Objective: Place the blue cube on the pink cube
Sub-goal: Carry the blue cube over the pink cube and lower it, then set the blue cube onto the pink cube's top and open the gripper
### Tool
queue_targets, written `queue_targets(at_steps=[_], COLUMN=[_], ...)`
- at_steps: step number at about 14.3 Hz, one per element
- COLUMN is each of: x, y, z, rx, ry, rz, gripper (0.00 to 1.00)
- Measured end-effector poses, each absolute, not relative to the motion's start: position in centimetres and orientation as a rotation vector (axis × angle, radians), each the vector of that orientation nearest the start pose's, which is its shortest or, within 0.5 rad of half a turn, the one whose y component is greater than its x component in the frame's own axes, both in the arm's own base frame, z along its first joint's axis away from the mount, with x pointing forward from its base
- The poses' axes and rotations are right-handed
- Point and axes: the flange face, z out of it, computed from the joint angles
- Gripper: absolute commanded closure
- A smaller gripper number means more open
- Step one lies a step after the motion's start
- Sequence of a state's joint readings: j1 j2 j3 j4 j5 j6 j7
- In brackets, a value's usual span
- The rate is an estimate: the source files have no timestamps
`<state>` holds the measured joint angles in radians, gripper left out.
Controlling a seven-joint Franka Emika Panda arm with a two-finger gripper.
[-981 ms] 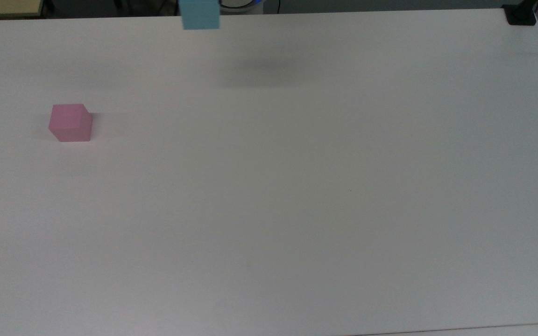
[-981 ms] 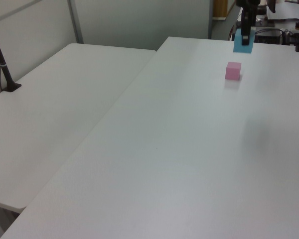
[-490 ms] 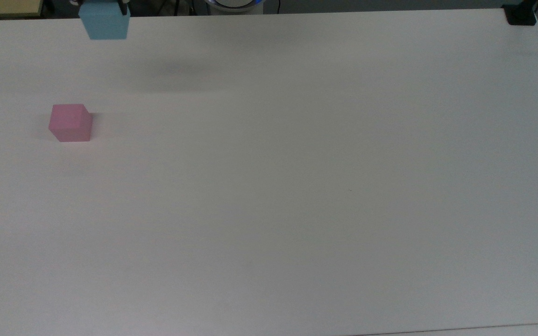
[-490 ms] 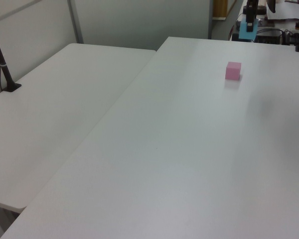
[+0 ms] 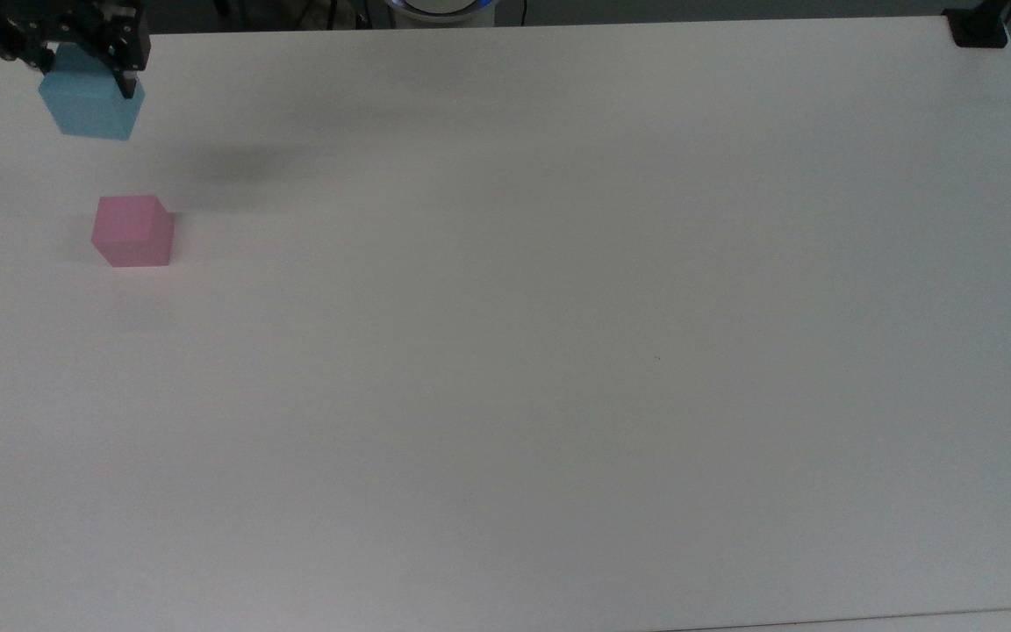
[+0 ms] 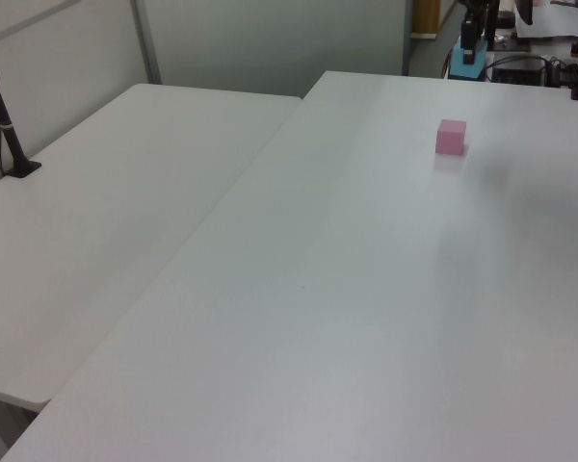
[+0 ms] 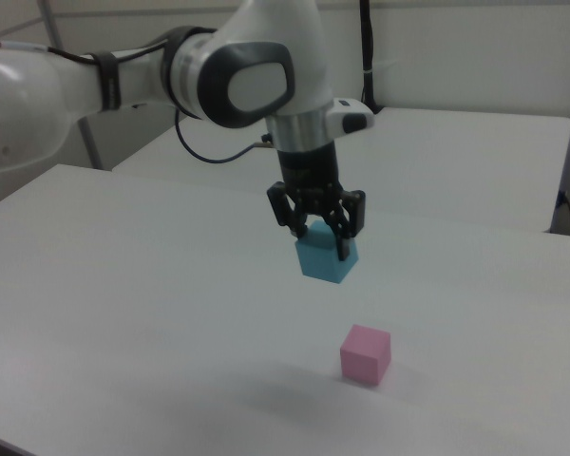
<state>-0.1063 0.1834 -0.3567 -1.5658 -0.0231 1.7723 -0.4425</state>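
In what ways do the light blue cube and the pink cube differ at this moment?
The small matte light blue cube hangs in the air, clamped by the gripper; the small matte pink cube rests free on the white table. Blue is tilted; pink sits flat. Both look alike in size and plain.

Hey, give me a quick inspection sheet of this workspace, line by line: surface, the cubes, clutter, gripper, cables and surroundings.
Surface: white table, bare apart from the pink cube.
Blue cube: held in the air, clear of the table and not over the pink cube.
Pink cube: resting on the table, nothing on top.
Clutter: nothing seen on the work table.
Gripper: shut on the blue cube, pointing down.
Cables: a dark cable loops behind the arm.
Surroundings: a second white table alongside, with a black post standing on it.
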Motion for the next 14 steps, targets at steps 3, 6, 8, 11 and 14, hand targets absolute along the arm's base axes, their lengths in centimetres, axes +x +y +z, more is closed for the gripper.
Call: queue_targets(at_steps=[3, 6, 8, 11, 14], x=[56.4, 57.2, 58.0, 58.4, 58.3], y=[-28.3, -29.6, -30.1, -31.0, -31.8], z=[52.8, 50.3, 47.8, 44.1, 42.1], rx=[-3.217, -3.22, -3.223, -3.174, -3.147], ry=[0.073, 0.073, 0.039, -0.04, -0.075], rz=[-0.031, -0.032, 0.005, 0.056, 0.085], gripper=[0.75, 0.75, 0.75, 0.75, 0.75])
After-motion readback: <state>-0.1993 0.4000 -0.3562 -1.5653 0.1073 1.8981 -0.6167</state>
